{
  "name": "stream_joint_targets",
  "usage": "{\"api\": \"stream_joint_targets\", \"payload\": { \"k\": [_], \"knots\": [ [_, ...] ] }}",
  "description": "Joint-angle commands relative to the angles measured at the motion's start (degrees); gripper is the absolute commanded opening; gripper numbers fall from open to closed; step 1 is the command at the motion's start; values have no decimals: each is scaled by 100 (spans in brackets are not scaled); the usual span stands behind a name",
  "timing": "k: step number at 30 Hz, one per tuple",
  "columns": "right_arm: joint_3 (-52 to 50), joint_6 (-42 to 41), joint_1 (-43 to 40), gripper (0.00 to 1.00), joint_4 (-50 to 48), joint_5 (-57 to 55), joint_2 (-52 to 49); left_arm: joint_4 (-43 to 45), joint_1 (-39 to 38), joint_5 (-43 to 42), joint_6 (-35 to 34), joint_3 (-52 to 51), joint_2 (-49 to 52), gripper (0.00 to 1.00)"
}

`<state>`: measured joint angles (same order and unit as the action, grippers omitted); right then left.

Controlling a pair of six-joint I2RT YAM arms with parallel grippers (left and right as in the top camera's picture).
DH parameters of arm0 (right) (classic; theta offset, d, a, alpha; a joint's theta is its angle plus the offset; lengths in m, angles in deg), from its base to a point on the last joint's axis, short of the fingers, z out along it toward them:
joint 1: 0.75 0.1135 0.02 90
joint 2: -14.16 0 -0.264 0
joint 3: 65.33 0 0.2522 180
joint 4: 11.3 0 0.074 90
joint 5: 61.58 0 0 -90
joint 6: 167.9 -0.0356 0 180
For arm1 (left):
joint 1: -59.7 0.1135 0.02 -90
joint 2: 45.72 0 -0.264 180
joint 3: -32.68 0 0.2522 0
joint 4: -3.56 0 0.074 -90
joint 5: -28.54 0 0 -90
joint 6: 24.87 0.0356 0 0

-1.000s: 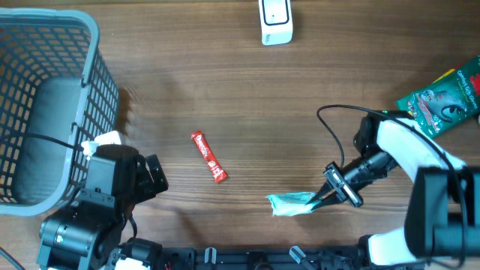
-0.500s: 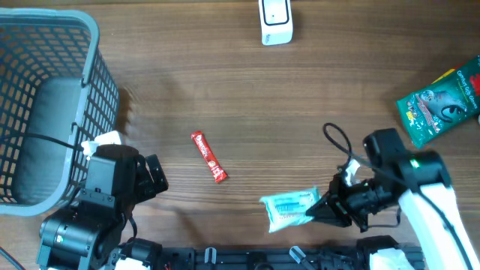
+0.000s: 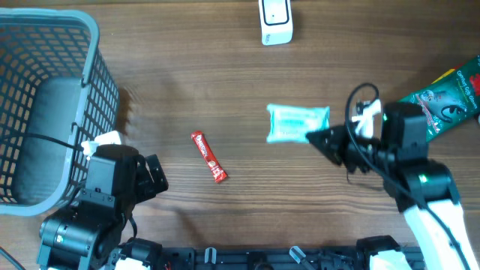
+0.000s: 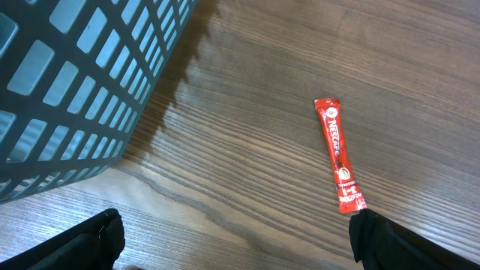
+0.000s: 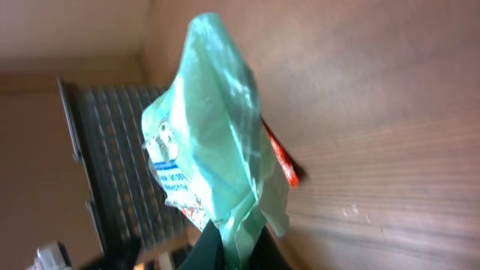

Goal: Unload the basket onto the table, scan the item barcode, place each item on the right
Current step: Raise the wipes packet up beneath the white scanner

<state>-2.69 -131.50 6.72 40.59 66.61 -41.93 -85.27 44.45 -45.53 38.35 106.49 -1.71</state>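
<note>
My right gripper [image 3: 315, 137] is shut on one edge of a pale green packet [image 3: 298, 122], which hangs in the air over the middle of the table with its printed face up. In the right wrist view the packet [image 5: 214, 150] rises from the pinched jaws of that gripper [image 5: 232, 251]. A white scanner [image 3: 275, 21] stands at the far edge, well beyond the packet. My left gripper [image 4: 240, 247] stays open and empty at the front left, high over the wood.
A red stick sachet [image 3: 208, 156] lies on the table left of centre, just past the left gripper's right finger [image 4: 382, 240]. A grey basket [image 3: 90, 30] fills the left side. A green snack bag [image 3: 442, 101] lies at the right edge.
The right arm has lifted the green packet off the front of the table and carried it toward the back, nearer the scanner. The left arm has not moved.
</note>
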Motion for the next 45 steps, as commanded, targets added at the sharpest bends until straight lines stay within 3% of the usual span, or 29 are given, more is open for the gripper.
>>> {"api": "stream_joint_targets", "payload": {
  "k": [1, 6, 12, 15, 31, 45],
  "knots": [
    [44, -153, 24, 5, -968, 79, -802, 0, 31, -28, 87, 7, -9, 100],
    [46, -90, 26, 5, -3040, 590, -2197, 0, 31, -31, 87, 7, -9, 100],
    [184, -675, 26, 5, -5318, 693, -3681, 0, 31, -28, 87, 7, -9, 100],
    [474, -911, 31, 5, -5998, 654, -4280, 0, 31, -31, 87, 7, -9, 100],
    [3707, -1331, 157, 5, -5947, 72, -7143, 0, 31, -28, 87, 7, -9, 100],
    [4092, -1331, 393, 5, -5869, -586, -7576, 0, 31, -31, 87, 7, -9, 100]
  ]
}}
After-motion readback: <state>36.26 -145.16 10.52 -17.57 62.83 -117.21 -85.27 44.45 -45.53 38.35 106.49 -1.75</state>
